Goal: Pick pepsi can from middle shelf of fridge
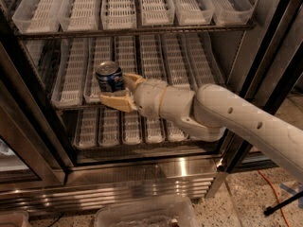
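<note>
The pepsi can, dark blue with a silver top, is upright at the front edge of the middle shelf of the fridge, over its left lanes. My gripper reaches in from the right, its tan fingers closed around the can's lower half, one in front of and below it, the other behind it on the right. The white arm runs off to the lower right.
A top shelf and a lower shelf of clear plastic lanes sit above and below. Dark door frames stand at the left and the right. A clear plastic bin and an orange cable lie on the floor.
</note>
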Available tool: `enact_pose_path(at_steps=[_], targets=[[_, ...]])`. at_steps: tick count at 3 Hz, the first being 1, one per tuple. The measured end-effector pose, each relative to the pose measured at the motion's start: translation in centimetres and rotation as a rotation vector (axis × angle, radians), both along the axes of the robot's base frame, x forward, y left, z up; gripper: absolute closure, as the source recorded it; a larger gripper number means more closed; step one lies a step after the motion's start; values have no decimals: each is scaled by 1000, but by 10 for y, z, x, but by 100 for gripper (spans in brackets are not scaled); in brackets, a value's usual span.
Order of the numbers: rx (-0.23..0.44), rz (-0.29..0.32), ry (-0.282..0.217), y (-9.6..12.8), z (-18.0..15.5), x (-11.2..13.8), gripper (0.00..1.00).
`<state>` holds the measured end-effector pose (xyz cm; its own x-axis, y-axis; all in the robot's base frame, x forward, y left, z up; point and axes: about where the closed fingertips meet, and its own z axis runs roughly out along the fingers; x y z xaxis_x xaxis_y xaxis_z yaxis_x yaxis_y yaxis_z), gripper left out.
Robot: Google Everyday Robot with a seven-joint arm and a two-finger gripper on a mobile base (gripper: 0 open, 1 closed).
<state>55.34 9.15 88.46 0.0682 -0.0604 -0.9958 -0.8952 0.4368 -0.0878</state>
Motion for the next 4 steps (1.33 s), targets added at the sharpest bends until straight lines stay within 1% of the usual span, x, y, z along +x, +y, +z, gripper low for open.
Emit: enact_pose_path(at_steps=[1,2,3,4], targets=[[-72,106,96,-10,-21,-21,100],[-104,199,169,-22,-30,-56,100],[-130,239,235,-41,-28,-88,100],[-161,251,292,-54,-17,-116,100]])
